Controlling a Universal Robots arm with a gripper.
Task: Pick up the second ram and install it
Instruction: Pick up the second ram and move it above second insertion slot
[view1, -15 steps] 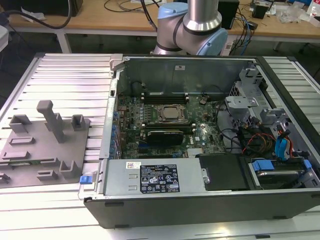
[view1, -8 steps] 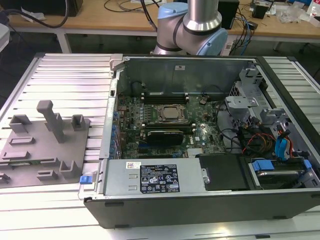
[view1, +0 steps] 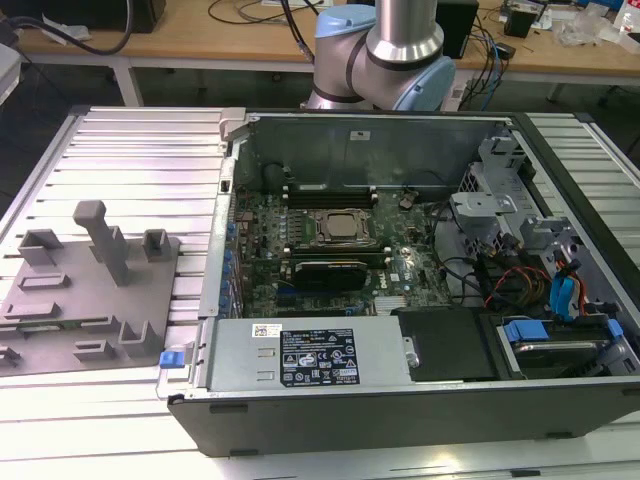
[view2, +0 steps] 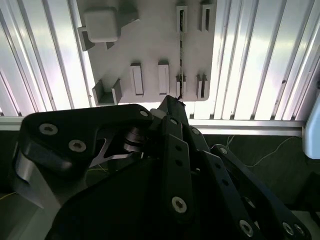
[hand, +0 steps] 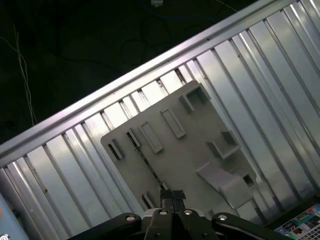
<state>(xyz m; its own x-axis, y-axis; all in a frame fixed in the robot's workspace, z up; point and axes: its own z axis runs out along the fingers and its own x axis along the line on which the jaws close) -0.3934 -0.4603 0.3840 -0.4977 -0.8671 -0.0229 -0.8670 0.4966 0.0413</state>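
Jaws together and empty, the tool (hand: 172, 194) hangs above the grey holder tray (hand: 187, 155) on the table (hand: 270, 75), where the second ram (hand: 146, 159) stands on edge, its long axis running straight out from the tool's tip.

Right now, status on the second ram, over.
Gripper above grey holder tray. Second ram on edge in tray slots, not gripped. Nothing seen in the way.

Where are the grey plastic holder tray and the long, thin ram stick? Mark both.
grey plastic holder tray (view2: 150, 45), second wrist view, bare flat base.
second ram (view2: 180, 55), second wrist view, mid-length of its edge.
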